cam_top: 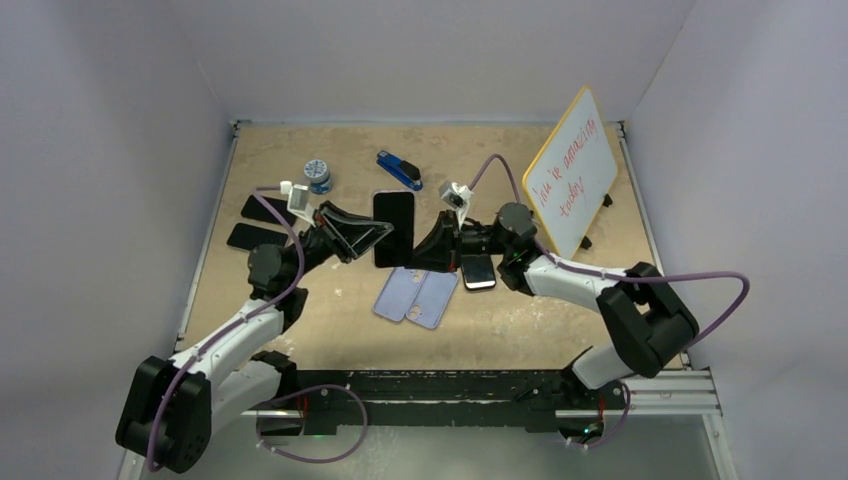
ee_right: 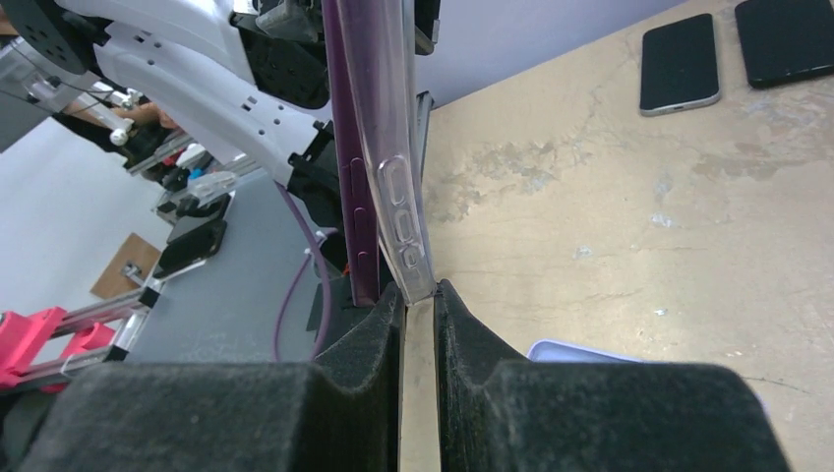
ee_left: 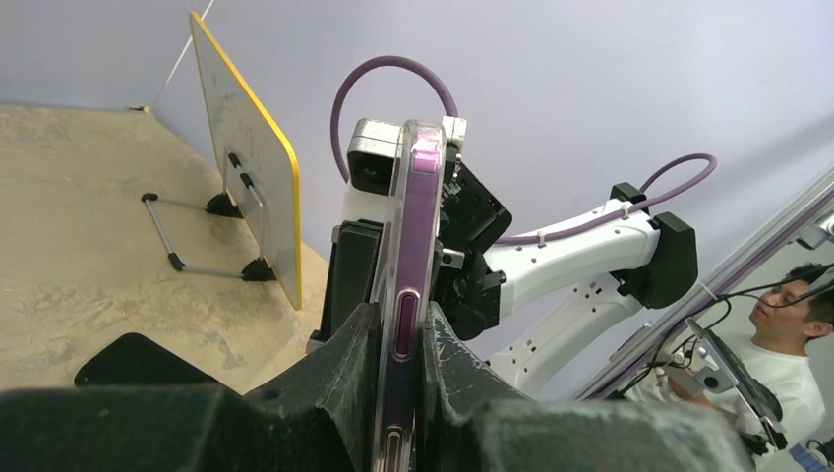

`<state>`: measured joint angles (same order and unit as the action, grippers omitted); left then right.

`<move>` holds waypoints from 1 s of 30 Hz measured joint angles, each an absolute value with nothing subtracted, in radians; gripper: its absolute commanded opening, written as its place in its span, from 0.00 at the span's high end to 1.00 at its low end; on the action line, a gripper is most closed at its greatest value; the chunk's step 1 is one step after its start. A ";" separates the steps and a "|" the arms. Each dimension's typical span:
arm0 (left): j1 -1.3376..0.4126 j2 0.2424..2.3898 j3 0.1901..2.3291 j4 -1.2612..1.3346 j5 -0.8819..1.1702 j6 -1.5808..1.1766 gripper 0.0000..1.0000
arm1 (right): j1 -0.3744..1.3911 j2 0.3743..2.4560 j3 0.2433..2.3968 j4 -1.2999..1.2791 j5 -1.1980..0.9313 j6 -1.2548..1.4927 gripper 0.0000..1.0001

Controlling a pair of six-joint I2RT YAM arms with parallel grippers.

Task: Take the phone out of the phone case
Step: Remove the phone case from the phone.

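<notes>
A purple phone [cam_top: 393, 225] in a clear phone case is held on edge above the table's middle, between both grippers. My left gripper [ee_left: 401, 334] is shut on the phone [ee_left: 413, 226], its pads pressing front and back beside a purple side button. My right gripper [ee_right: 420, 295] is shut on the phone case [ee_right: 393, 147], pinching the clear rim at its fingertips. That rim is bent away from the purple phone [ee_right: 356, 187]. From above, the left gripper [cam_top: 378, 234] and right gripper [cam_top: 418, 250] meet at the phone from opposite sides.
Two lilac cases [cam_top: 417, 297] lie open side up in front of the grippers, with a bare phone [cam_top: 478, 271] beside them. Two black phones [cam_top: 258, 222] lie at the left. A whiteboard [cam_top: 572, 172] stands at the back right. A blue stapler [cam_top: 400, 170] and a small tin [cam_top: 318, 175] sit at the back.
</notes>
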<state>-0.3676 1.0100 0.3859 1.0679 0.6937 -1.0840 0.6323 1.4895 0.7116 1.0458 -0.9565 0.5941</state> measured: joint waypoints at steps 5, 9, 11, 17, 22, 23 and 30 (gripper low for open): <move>-0.368 1.001 0.366 1.083 0.662 -1.089 1.00 | 0.627 1.500 0.712 1.076 -0.962 0.630 0.86; -0.368 1.010 0.366 1.085 0.661 -1.089 1.00 | 0.627 1.498 0.712 1.053 -0.954 0.621 0.81; -0.368 1.009 0.364 1.079 0.655 -1.089 1.00 | 0.627 1.493 0.712 1.023 -0.941 0.601 0.77; -0.387 0.943 0.347 0.949 0.562 -1.093 1.00 | 0.620 1.386 0.707 0.916 -0.770 0.528 0.54; -0.421 0.878 0.327 0.896 0.434 -1.136 1.00 | 0.627 1.285 0.634 0.940 -0.587 0.509 0.39; -0.428 0.877 0.317 0.893 0.413 -1.145 1.00 | 0.631 1.267 0.610 0.946 -0.548 0.509 0.37; -0.434 0.909 0.200 0.886 0.250 -1.220 1.00 | 0.681 1.172 0.437 1.068 -0.272 0.568 0.29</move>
<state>-0.4343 0.9089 0.1997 0.8864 0.2497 -1.2198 0.6807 1.1721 0.4374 1.0676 -0.2722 0.5678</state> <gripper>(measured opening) 0.162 0.684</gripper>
